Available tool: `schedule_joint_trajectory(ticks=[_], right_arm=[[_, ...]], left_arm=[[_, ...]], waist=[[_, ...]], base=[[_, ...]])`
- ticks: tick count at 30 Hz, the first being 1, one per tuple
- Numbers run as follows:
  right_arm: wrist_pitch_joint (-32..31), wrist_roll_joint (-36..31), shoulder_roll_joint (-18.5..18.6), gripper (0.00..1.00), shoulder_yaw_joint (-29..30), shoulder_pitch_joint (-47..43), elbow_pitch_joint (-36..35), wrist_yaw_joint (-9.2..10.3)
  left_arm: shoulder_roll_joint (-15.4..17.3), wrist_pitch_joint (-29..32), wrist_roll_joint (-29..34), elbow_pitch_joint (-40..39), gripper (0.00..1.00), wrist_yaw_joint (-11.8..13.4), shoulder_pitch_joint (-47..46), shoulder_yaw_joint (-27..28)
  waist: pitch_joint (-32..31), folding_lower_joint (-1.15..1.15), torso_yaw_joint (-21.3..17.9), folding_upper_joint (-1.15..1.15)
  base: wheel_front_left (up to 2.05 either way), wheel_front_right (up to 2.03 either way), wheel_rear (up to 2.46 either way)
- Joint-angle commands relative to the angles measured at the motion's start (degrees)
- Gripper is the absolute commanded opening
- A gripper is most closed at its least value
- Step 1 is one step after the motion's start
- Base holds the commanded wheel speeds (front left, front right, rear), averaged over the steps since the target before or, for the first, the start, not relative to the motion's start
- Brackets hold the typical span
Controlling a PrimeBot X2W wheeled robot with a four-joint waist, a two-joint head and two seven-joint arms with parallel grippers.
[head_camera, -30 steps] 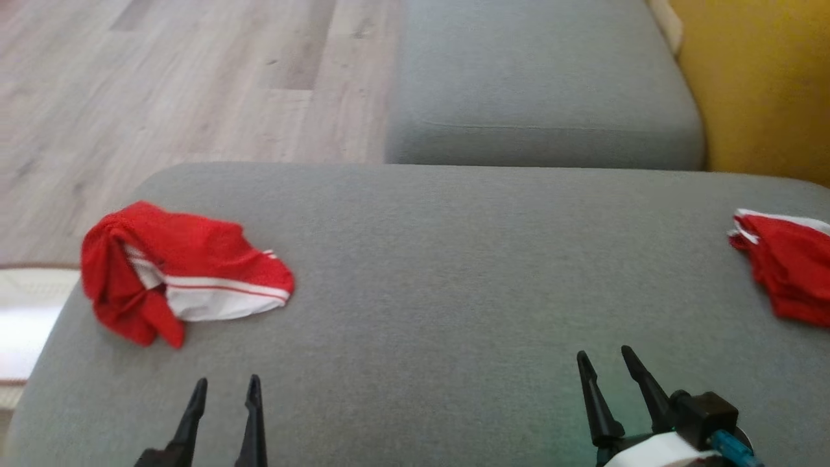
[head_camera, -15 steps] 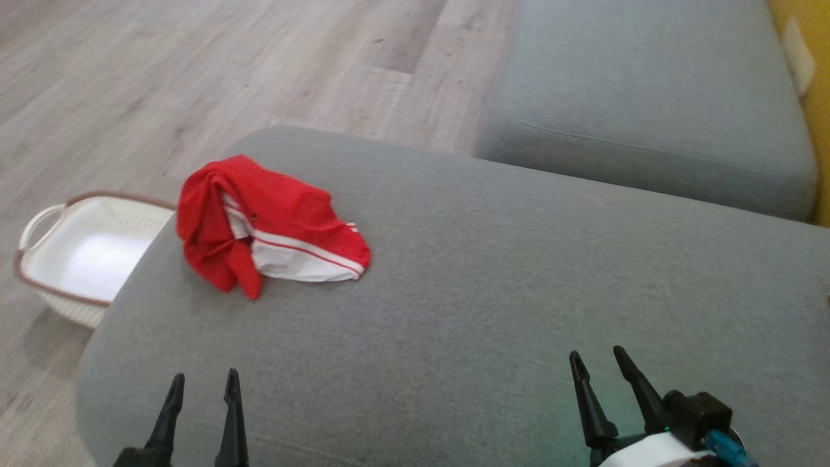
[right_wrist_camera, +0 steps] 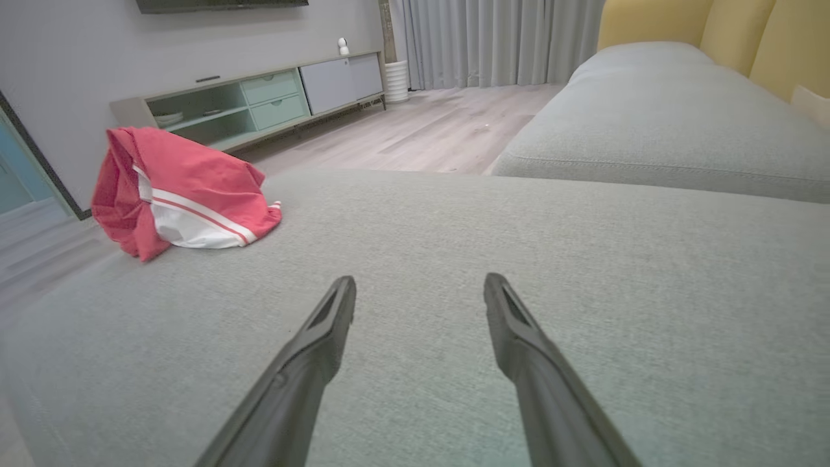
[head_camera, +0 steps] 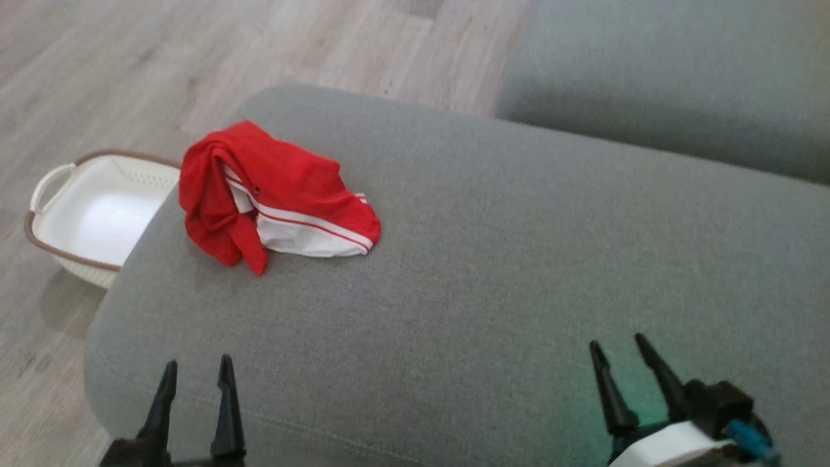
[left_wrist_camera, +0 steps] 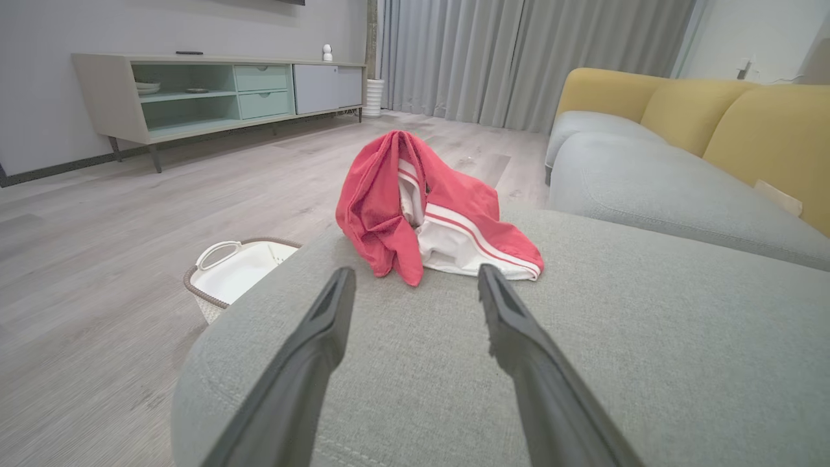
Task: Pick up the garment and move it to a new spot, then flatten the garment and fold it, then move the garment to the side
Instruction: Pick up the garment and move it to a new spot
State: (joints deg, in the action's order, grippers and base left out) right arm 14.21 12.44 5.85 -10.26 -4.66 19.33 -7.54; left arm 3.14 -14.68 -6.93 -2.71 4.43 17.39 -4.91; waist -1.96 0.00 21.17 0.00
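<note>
Grey upholstery of a wide sofa cushion (head_camera: 486, 259) spreads in front of me, with pale wooden floor (head_camera: 97, 78) beyond its left edge. Farthest left, at about ten o'clock from my left gripper (head_camera: 198, 362), a white basket (head_camera: 65, 258) with a brown rim stands on the floor, partly hidden behind the cushion's rounded corner. Next comes the garment (head_camera: 272, 188), red with white panels and thin stripes, lying in a crumpled heap near that left corner of the cushion, at roughly one o'clock from my left gripper and ten o'clock from my right gripper (head_camera: 617, 342). My left gripper hangs low over the near edge with its two dark fingers spread wide and nothing between them, well apart from the cloth. My right gripper, at about three o'clock from the left one, is likewise wide open and empty above bare fabric. At one o'clock from it lies a second grey cushion (head_camera: 681, 84). My left wrist view shows a long low cabinet (left_wrist_camera: 194, 91), grey curtains (left_wrist_camera: 519, 58) and yellow backrests (left_wrist_camera: 746, 117).
</note>
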Motion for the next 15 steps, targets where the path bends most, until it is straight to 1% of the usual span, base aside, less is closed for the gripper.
schedule_joint_trajectory(ticks=[1,4,6,8,10,11,13,15], right_arm=[[0.8,-0.5,1.6,1.0,-0.8,4.0,-2.2,0.05],[0.8,-0.8,3.9,1.0,-0.5,5.4,-3.1,0.05],[0.8,-1.0,5.4,1.0,-0.6,6.6,-3.6,0.05],[0.8,-1.0,6.7,1.0,-0.6,7.8,-4.2,0.05],[0.8,-1.1,7.9,1.0,-0.5,8.8,-4.8,0.05],[0.8,-1.2,8.4,1.0,-0.4,9.2,-5.1,0.05],[0.8,-1.2,9.5,1.0,-0.1,9.9,-5.6,0.05],[0.8,-1.1,10.5,1.0,0.0,10.5,-5.9,0.05]], left_arm=[[-0.3,-0.3,-0.4,-2.5,1.0,0.4,-4.5,1.2],[-0.3,-0.3,-1.3,-3.2,1.0,0.9,-8.5,-0.2],[-0.3,-0.3,-1.5,-4.2,1.0,1.1,-11.9,-0.2],[-0.3,-0.3,-1.0,-5.3,1.0,0.7,-15.9,0.6],[0.1,-0.3,-0.6,-5.3,1.0,-0.3,-20.5,2.3],[0.7,-0.3,-0.6,-4.2,1.0,-1.2,-23.0,3.0],[2.5,-0.3,-0.9,-0.5,1.0,-2.8,-28.8,4.3],[4.3,1.1,-1.0,5.2,1.0,-4.0,-34.6,4.5]], waist=[[3.5,0.0,-0.8,0.0],[7.6,0.0,-1.2,0.0],[10.2,0.0,-1.5,0.0],[12.3,0.0,-1.8,0.0],[14.0,0.0,-1.8,0.0],[14.8,0.0,-1.8,0.0],[16.0,0.0,-1.8,0.0],[16.9,0.0,-1.8,0.0]], base=[[0.0,0.0,0.0],[0.0,0.0,0.0],[0.0,0.0,0.0],[0.0,0.0,0.0],[0.0,0.0,0.0],[0.0,0.0,0.0],[0.0,0.0,0.0],[0.0,0.0,0.0]])
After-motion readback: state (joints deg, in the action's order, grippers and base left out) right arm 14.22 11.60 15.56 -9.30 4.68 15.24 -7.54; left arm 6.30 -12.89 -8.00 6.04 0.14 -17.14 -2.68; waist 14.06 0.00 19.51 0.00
